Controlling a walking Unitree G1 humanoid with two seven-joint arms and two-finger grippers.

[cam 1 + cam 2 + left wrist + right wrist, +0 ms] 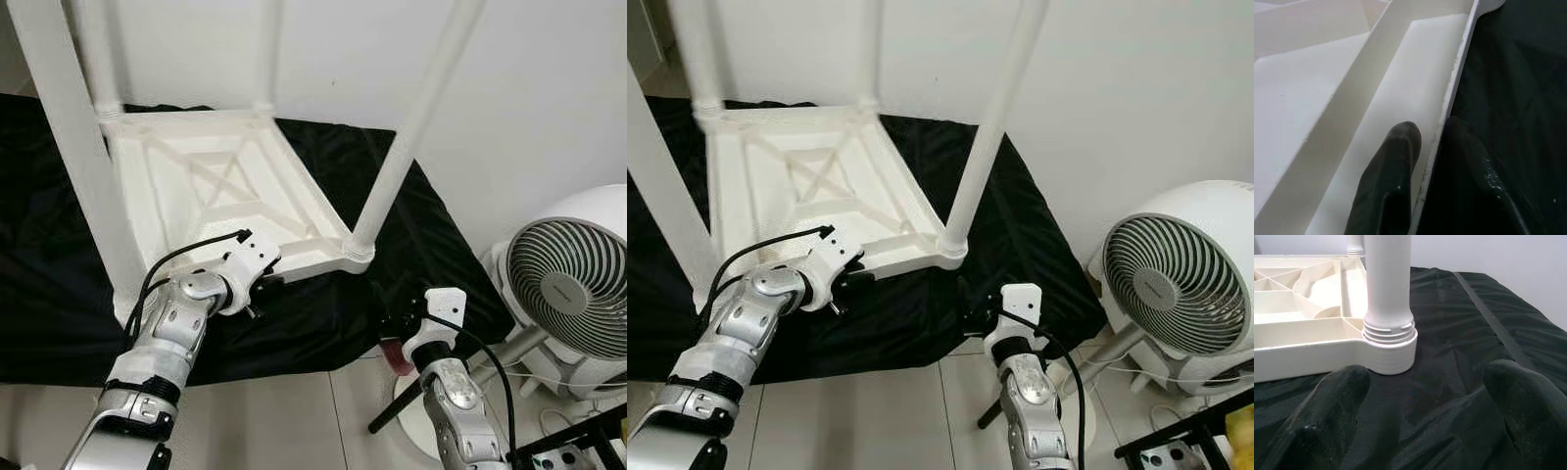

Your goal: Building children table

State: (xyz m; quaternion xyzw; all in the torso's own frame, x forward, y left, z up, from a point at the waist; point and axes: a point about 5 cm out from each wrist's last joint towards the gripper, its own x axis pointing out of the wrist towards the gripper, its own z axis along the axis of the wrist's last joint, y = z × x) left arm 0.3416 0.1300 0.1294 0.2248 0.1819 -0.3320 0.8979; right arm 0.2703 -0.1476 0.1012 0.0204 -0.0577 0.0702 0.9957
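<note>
A white plastic children's table [211,191] lies upside down on a black cloth [431,235], with its legs pointing up. My left gripper [269,279] is shut on the table's near rim [1457,73], one finger [1396,166] inside the rim and the other outside on the cloth side. The near-right leg [407,137] stands screwed into its corner socket [1388,345]. My right gripper [1427,377] is open, low over the cloth just in front of that corner, with nothing between its fingers [1337,396].
A white round fan [573,284] stands on the floor at the right, with cables and a black stand [578,436] below it. A white wall lies behind. The cloth's front edge meets pale floor tiles [284,421].
</note>
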